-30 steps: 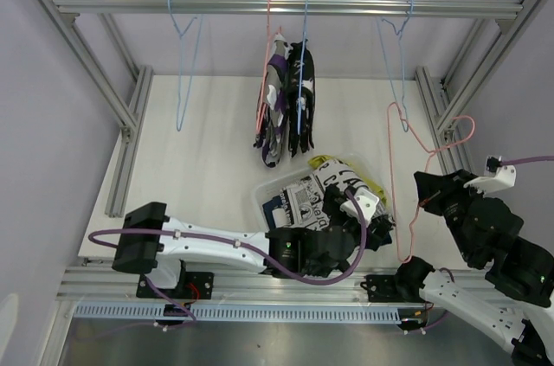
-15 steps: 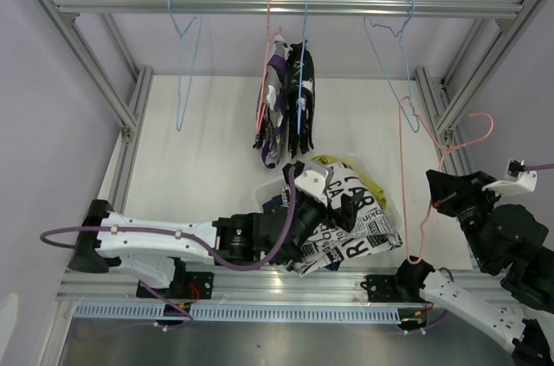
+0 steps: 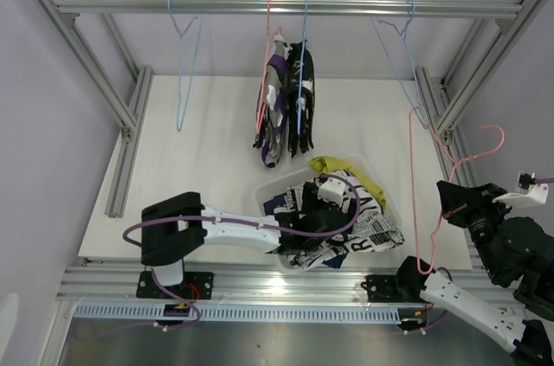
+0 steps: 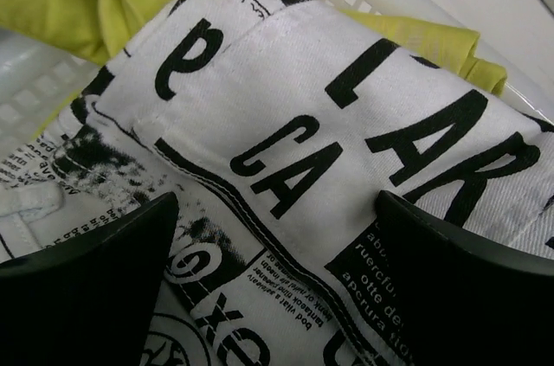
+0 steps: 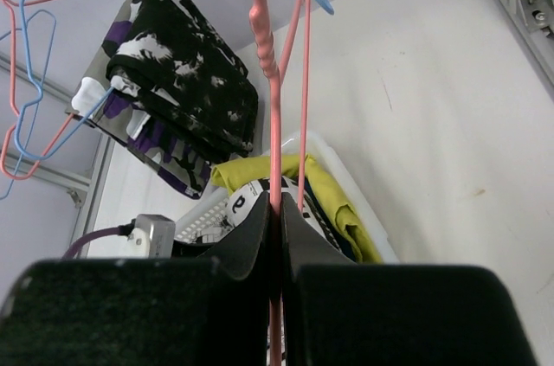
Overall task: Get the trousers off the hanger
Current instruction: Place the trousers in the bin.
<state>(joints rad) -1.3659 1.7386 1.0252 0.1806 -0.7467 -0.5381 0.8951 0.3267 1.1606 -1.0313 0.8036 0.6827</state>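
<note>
Lower centre, the wide-open left gripper (image 4: 277, 253) hovers over binned trousers (image 3: 346, 240); right gripper (image 5: 277, 227) clamps a bare hanger (image 5: 267, 63); two pairs (image 3: 286, 106) hang, upper centre.

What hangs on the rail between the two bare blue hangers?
In the top view, two loaded hangers: a pink hanger with purple-patterned trousers and a blue hanger with black-and-white trousers.

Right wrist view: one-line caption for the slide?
Right tool shut on a bare pink hanger; beyond it, yellow trousers in the bin and splatter-print trousers hanging up.
</note>
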